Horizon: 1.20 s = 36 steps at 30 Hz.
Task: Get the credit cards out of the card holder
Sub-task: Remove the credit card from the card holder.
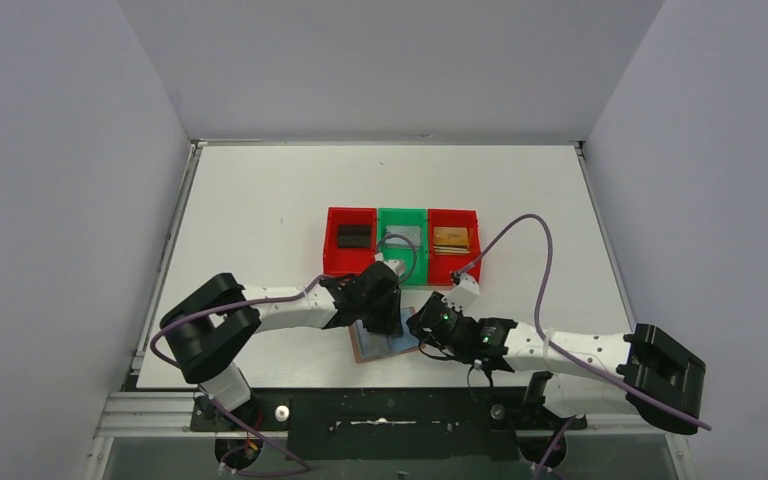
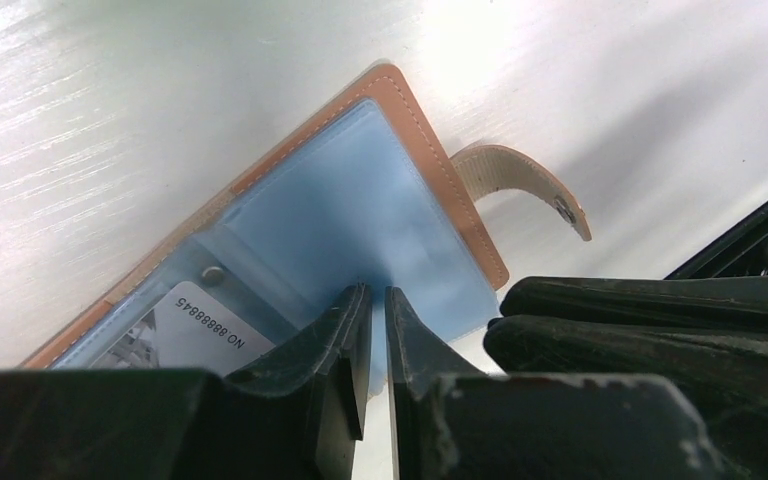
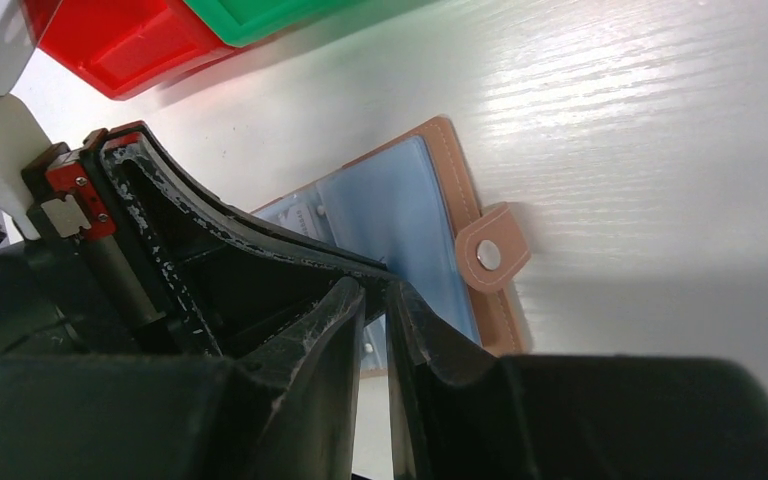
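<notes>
The left claw (image 2: 376, 295), narrow, rests on the holder (image 2: 340, 210) at the table's (image 1: 260, 200) near edge, probably pinning it; one card (image 2: 200, 325) sits inside. The right claw (image 3: 378, 295), narrow, noses its lining. Whether either grips, I cannot tell.

The card holder (image 2: 350, 200) is seen lying open on the white table (image 2: 110, 110), its snap tab (image 2: 520, 175) curled upward. A numbered pale card (image 2: 195, 325) is tucked in one slot, and the tips of the left gripper (image 2: 375, 295) are set, nearly closed, at the blue lining (image 2: 430, 270).
</notes>
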Tool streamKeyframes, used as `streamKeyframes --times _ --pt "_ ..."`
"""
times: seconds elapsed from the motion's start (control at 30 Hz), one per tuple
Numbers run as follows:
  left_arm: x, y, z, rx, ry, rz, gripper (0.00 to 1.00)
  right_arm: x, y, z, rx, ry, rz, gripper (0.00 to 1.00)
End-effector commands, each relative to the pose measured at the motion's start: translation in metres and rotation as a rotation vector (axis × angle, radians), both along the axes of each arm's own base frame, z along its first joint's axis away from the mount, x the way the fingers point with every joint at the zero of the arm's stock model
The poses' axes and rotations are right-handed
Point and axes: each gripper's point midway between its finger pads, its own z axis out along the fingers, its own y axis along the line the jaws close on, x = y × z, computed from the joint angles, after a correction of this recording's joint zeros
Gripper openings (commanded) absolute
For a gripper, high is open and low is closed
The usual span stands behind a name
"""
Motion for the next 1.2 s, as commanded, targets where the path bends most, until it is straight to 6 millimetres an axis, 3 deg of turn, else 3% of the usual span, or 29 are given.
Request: streamKeyframes --times 0.0,0.13,0.27,0.43,0.6,0.87,1.0,1.17 --pt "-0.008 0.000 -0.008 0.032 0.004 -0.036 0.11 0.007 -0.009 0.012 0.022 -0.053 -0.072 0.17" --pt "0.002 -0.004 0.023 -0.009 -0.058 -0.014 0.14 0.007 -0.010 0.019 0.047 -0.083 -0.078 0.17" --pt "0.012 -0.004 0.058 -0.075 -0.126 0.018 0.18 0.007 -0.006 0.031 0.097 -0.121 -0.050 0.25" --pt "0.024 0.010 0.082 -0.130 -0.162 0.084 0.22 0.008 0.007 0.049 0.155 -0.168 0.003 0.33" --pt "0.032 0.043 0.087 -0.159 -0.158 0.180 0.25 0.006 0.023 0.054 0.150 -0.175 0.074 0.35" --pt "0.022 0.107 0.075 -0.201 -0.128 0.385 0.33 0.004 0.060 0.044 0.106 -0.133 0.195 0.36" --pt "0.018 0.120 0.081 -0.248 -0.131 0.431 0.42 0.002 0.074 0.036 0.097 -0.104 0.241 0.36" --pt "0.015 0.120 0.079 -0.264 -0.110 0.431 0.47 0.000 0.086 0.026 0.088 -0.065 0.283 0.36"
